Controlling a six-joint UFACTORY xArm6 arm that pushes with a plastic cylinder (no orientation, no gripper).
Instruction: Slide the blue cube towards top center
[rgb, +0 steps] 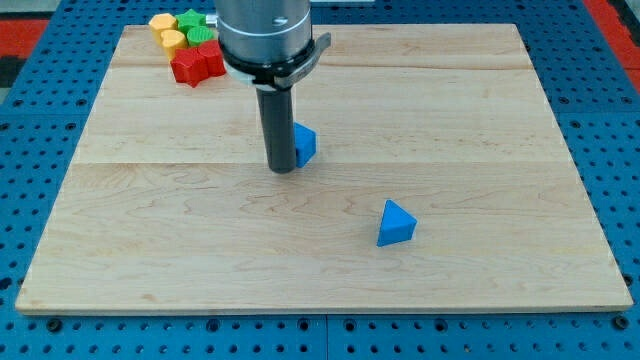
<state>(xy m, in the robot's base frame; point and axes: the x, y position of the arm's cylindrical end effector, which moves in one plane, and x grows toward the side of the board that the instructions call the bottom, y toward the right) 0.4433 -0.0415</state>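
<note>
The blue cube (304, 143) sits near the middle of the wooden board (150, 220), a little above centre. The dark rod stands right against its left side and hides part of it. My tip (281, 168) rests on the board at the cube's lower left, touching or nearly touching it. A blue triangular block (396, 223) lies alone toward the view's lower right.
A tight cluster sits at the board's top left corner: two red blocks (198, 62), two green blocks (196, 27) and two yellow blocks (166, 29). The arm's grey body (265, 35) hangs over the top of the board, next to the cluster.
</note>
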